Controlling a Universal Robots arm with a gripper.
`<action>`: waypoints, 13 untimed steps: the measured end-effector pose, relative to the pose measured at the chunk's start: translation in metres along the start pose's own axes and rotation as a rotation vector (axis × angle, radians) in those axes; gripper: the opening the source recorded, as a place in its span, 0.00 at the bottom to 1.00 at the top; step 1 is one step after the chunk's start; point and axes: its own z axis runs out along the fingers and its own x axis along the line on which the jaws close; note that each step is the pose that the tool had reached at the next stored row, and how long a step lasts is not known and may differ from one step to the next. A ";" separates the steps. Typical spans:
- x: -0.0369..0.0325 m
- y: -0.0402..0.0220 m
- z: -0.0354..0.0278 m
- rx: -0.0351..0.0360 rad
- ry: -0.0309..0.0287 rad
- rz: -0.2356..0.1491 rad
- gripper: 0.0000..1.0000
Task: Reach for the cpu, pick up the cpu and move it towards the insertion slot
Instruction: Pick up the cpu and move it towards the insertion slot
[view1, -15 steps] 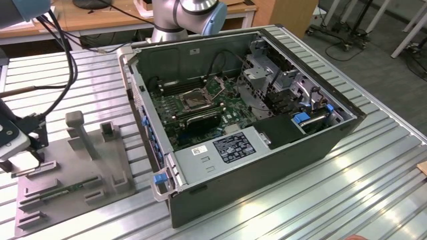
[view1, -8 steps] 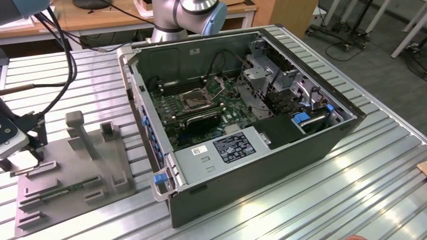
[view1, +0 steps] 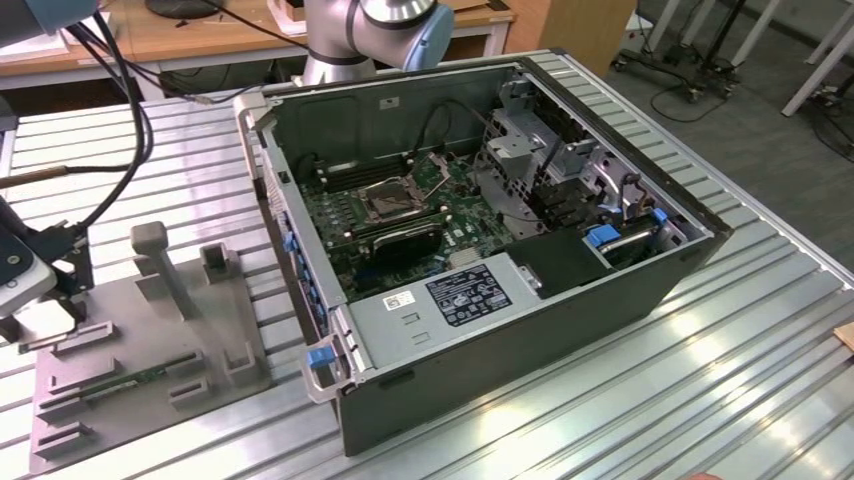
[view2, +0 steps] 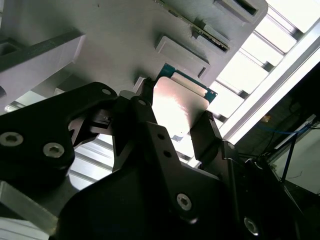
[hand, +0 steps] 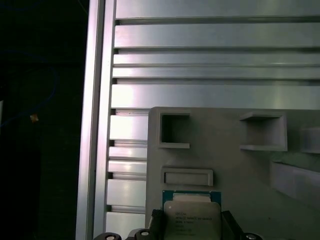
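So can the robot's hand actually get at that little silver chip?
Very likely yes: the hand is right at the cpu, by the grey tray, with nothing between them.

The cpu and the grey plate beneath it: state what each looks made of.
The cpu: pale silvery metal lid with a soft sheen, on a green board rim. The grey plate: matte, even grey, likely plastic, moulded or printed.

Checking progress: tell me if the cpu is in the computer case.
No, the tool holds the cpu at the grey fixture plate.
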 end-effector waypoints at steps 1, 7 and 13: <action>0.0000 0.0000 -0.0004 -0.0002 -0.0003 0.000 0.54; -0.0001 0.0001 -0.0025 -0.0002 -0.0004 0.000 0.54; -0.0001 0.0002 -0.0039 -0.0002 -0.0004 0.000 0.54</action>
